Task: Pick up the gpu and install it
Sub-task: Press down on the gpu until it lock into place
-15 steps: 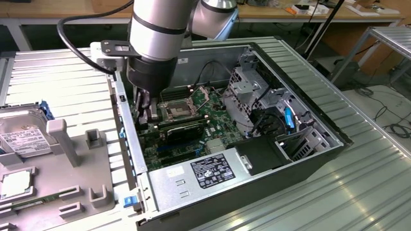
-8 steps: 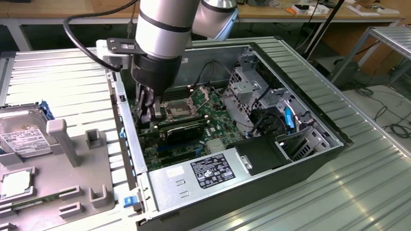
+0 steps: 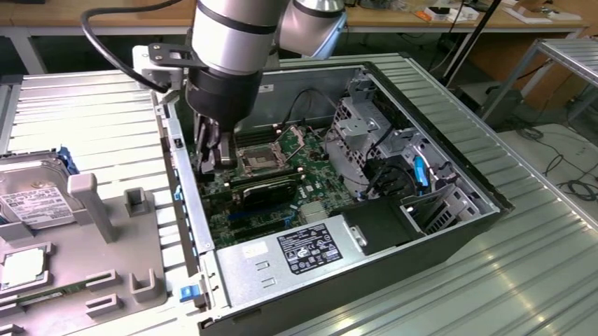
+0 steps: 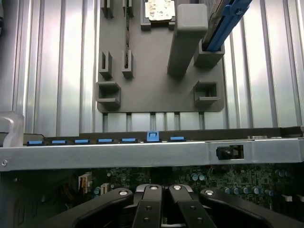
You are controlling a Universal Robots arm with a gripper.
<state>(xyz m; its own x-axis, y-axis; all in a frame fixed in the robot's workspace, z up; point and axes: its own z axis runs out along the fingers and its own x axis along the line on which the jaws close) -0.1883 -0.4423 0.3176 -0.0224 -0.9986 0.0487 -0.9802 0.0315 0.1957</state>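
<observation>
end effector: black two-finger end effector [image 3: 217, 165] is hanging clenched inside the open dark metal computer case [image 3: 449, 238].
gpu: thin black rectangular gpu card [image 3: 268, 187] is lying across the green motherboard [image 3: 313, 164], just beside the end effector.

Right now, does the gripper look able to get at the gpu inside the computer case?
Probably yes. The case stands open, and the shut gripper is down inside it, close beside the gpu on the motherboard. Nothing seems to lie between them; whether they touch, I cannot tell.
</observation>
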